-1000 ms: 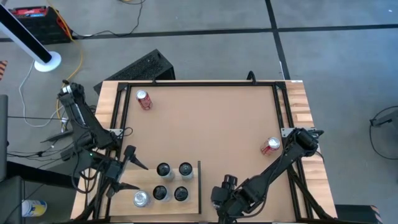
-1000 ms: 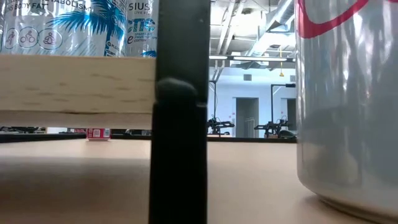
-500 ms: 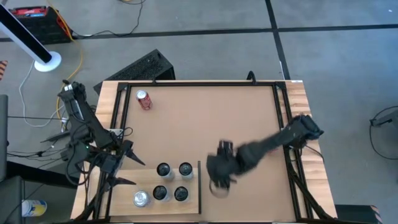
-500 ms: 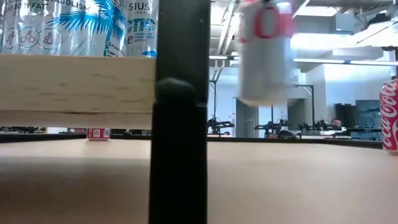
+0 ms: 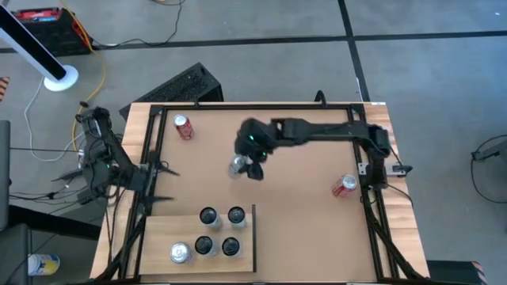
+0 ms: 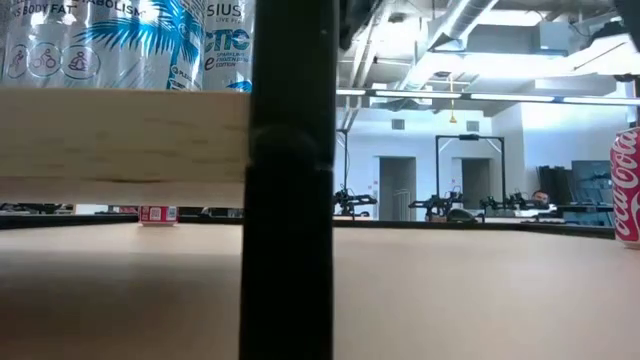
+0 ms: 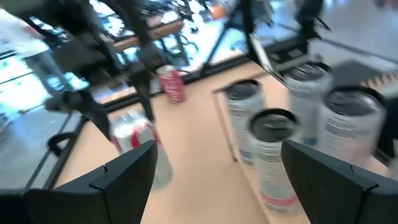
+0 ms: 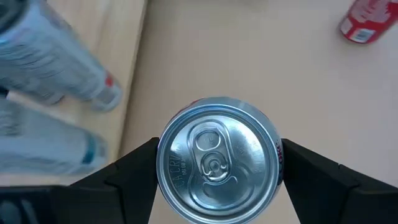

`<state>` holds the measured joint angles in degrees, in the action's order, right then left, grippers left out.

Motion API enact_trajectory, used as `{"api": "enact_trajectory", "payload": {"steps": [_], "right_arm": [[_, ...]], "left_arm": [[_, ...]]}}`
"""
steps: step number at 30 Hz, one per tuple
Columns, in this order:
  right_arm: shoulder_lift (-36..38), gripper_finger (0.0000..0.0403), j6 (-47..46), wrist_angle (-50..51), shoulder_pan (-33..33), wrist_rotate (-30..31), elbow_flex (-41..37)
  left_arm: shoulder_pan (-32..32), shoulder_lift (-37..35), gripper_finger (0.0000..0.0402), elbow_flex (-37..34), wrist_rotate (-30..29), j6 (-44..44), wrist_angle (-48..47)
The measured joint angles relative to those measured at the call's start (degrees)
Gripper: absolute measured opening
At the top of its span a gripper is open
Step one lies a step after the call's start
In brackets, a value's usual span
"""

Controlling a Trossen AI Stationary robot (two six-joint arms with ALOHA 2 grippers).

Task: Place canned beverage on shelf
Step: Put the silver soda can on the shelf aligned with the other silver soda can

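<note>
My right gripper (image 5: pixel 244 165) is over the middle of the table, shut on a silver canned beverage (image 8: pixel 217 158) with red print; the left wrist view shows that can (image 7: pixel 138 146) too. The shelf (image 5: pixel 162 233), a pale board with a black rail (image 5: pixel 253 236), lies at the near left and bears several upright cans (image 5: pixel 220 229). In the low view the board (image 6: pixel 120 135) shows edge-on with cans (image 6: pixel 120 40) on top. My left gripper (image 5: pixel 161 184) stands open at the table's left edge, beyond the shelf's far side, with nothing between its fingers (image 7: pixel 124 177). My right gripper pinches the can's upper wall (image 8: pixel 277 155) between its two fingers (image 8: pixel 314 171), one on each side just below the rim. The fingers come slanting down from the table's right side. The can stands upright, top up; its base is hidden beneath it.
One red can (image 5: pixel 184 127) lies at the far left of the table and another (image 5: pixel 344 186) at the right edge, the latter also in the low view (image 6: pixel 628 185). A black frame (image 5: pixel 253 105) runs round the tabletop. The rail's post (image 6: pixel 290 180) blocks the middle of the low view.
My right gripper has carried the silver can up from the near edge beside the shelf's rail, toward the far edge and leftward to the table's middle, turning as it went; the can stays upright. My left gripper has drawn back from over the shelf toward the left and far edges.
</note>
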<state>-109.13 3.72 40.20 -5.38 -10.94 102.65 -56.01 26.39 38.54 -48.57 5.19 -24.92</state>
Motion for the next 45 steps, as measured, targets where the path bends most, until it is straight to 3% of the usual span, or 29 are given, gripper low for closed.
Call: {"api": "enact_trajectory", "payload": {"steps": [3, 7, 12, 15, 19, 29, 36, 45], "right_arm": [[-2.95, 0.0311, 1.43, -3.06, -3.30, -4.88, 0.00], [-6.01, 0.0311, 3.01, -2.16, -4.99, -5.11, 0.02], [-8.54, 0.0311, 3.22, -1.24, -4.39, -5.34, -0.09], [-8.39, 0.0312, 3.72, -0.10, -3.76, -4.28, -0.07], [-8.38, 0.0333, 3.40, -0.72, -2.71, -1.21, -0.04], [-10.56, 0.0363, 2.30, 0.64, -2.63, -1.24, 0.11], [-13.26, 0.0360, 3.84, 1.12, -2.73, -1.14, 0.02], [-10.21, 0.0360, 5.40, -0.63, -3.40, -2.41, 0.03]], "left_arm": [[3.41, -5.32, 0.0320, -2.74, -1.05, -0.22, -0.50], [8.57, -11.55, 0.0316, -8.05, -0.98, -0.33, 0.90], [15.41, -14.83, 0.0316, -14.93, 1.54, 3.29, 14.78], [20.11, -13.79, 0.0316, -17.85, 3.42, 3.66, 22.12], [28.09, -8.91, 0.0316, -18.31, 5.44, 1.67, 22.79], [47.31, -1.54, 0.0316, -18.29, 25.09, -4.87, 23.77], [51.71, -1.54, 0.0316, -18.29, 30.30, -4.92, 24.63], [54.89, -0.66, 0.0316, -18.29, 34.18, -3.17, 26.08]]}}
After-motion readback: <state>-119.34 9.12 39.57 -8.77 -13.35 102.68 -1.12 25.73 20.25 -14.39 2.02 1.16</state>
